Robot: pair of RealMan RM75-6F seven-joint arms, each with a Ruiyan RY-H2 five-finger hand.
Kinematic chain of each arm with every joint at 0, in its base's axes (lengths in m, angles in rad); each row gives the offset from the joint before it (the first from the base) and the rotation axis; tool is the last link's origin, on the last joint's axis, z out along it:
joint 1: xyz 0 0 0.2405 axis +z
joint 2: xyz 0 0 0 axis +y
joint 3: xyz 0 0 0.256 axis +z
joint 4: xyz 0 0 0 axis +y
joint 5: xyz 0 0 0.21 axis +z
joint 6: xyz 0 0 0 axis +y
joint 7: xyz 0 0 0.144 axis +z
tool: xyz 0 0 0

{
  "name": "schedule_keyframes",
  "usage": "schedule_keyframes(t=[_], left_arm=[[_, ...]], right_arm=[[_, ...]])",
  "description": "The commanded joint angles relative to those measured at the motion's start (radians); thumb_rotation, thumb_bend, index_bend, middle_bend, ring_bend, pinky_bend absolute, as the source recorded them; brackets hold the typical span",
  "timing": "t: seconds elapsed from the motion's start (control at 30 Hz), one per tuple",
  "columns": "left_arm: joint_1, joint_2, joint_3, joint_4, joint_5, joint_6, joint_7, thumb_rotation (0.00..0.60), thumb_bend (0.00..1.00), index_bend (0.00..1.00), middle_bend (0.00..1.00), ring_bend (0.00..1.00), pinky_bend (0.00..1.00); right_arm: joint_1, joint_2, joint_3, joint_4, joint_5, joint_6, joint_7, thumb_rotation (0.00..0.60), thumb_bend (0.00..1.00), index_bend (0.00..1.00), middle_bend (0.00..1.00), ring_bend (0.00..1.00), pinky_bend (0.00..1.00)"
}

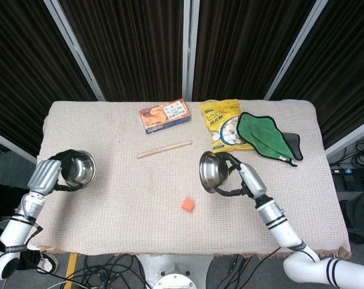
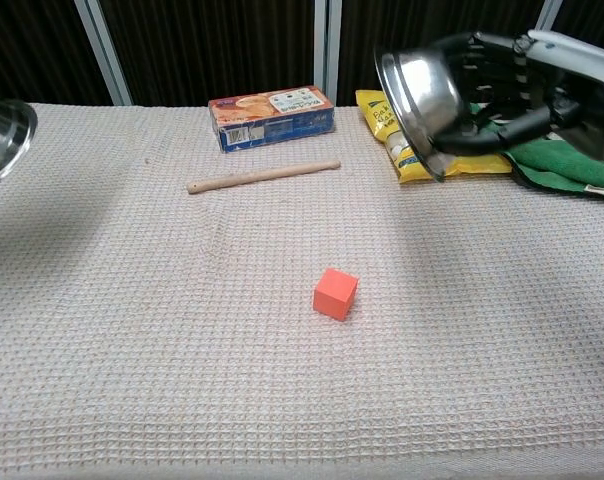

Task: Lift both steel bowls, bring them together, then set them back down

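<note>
My left hand (image 1: 51, 173) holds one steel bowl (image 1: 78, 170) above the table's left edge, its mouth tilted down; in the chest view only that bowl's (image 2: 4, 135) rim shows at the far left. My right hand (image 1: 235, 175) grips the second steel bowl (image 1: 211, 172) right of centre, tipped on its side with the mouth facing left. In the chest view this bowl (image 2: 420, 107) hangs above the table with the right hand (image 2: 502, 95) behind it. The bowls are far apart.
An orange cube (image 1: 188, 205) lies near the front middle. A wooden stick (image 1: 164, 150) and a snack box (image 1: 164, 115) lie at the back. A yellow bag (image 1: 225, 125) and a green cloth (image 1: 267, 136) sit back right.
</note>
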Motion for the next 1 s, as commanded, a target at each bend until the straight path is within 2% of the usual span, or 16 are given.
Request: schedule_keyframes(t=[0.03,0.13,0.2,0.33,0.5,0.53,0.6,0.67,0.73,0.83,1.0], left_arm=[[-0.03,-0.017,0.029,0.046,0.015,-0.06,0.107,0.6,0.16,0.49,0.48,0.48,0.64],[-0.044,-0.039,0.033,0.058,0.009,-0.087,0.183,0.6,0.16,0.48,0.47,0.46,0.63],[-0.053,-0.05,0.03,0.061,-0.003,-0.103,0.221,0.6,0.16,0.48,0.46,0.45,0.62],[-0.063,-0.065,0.025,0.056,-0.021,-0.126,0.251,0.6,0.16,0.45,0.39,0.38,0.59],[-0.065,-0.083,0.035,0.067,-0.021,-0.138,0.271,0.6,0.16,0.39,0.36,0.35,0.57],[-0.067,-0.082,0.042,0.068,-0.023,-0.155,0.274,0.6,0.15,0.34,0.33,0.31,0.53],[-0.074,-0.071,0.056,0.057,-0.033,-0.199,0.279,0.6,0.13,0.18,0.19,0.16,0.38],[-0.074,-0.07,0.054,0.05,-0.035,-0.197,0.271,0.6,0.08,0.04,0.04,0.02,0.18],[-0.069,-0.075,0.052,0.053,-0.029,-0.182,0.254,0.6,0.04,0.01,0.0,0.0,0.09],[-0.063,-0.082,0.043,0.065,-0.011,-0.14,0.223,0.6,0.01,0.0,0.0,0.0,0.03],[-0.05,-0.076,0.029,0.077,-0.006,-0.09,0.216,0.6,0.0,0.0,0.0,0.0,0.02]], right_arm=[[-0.123,0.165,-0.135,-0.256,0.203,0.043,-0.577,0.6,0.3,0.46,0.4,0.32,0.45],[-0.134,0.143,-0.134,-0.3,0.303,0.085,-0.742,0.6,0.3,0.44,0.39,0.31,0.44],[-0.137,0.124,-0.128,-0.312,0.358,0.101,-0.809,0.6,0.3,0.43,0.38,0.31,0.43],[-0.129,0.101,-0.113,-0.308,0.443,0.096,-0.876,0.6,0.3,0.42,0.35,0.28,0.41],[-0.121,0.076,-0.094,-0.292,0.508,0.106,-0.934,0.6,0.3,0.4,0.33,0.27,0.4],[-0.12,0.074,-0.09,-0.292,0.516,0.102,-0.934,0.6,0.28,0.38,0.32,0.26,0.39],[-0.116,0.079,-0.087,-0.296,0.53,0.089,-0.939,0.6,0.23,0.31,0.28,0.21,0.32],[-0.113,0.081,-0.086,-0.292,0.531,0.09,-0.953,0.6,0.12,0.13,0.15,0.07,0.15],[-0.118,0.077,-0.086,-0.286,0.525,0.12,-0.974,0.6,0.03,0.02,0.03,0.0,0.02],[-0.137,0.076,-0.073,-0.291,0.508,0.145,-0.938,0.6,0.0,0.0,0.0,0.0,0.0],[-0.163,0.088,-0.077,-0.292,0.459,0.17,-0.903,0.6,0.0,0.0,0.0,0.0,0.0]])
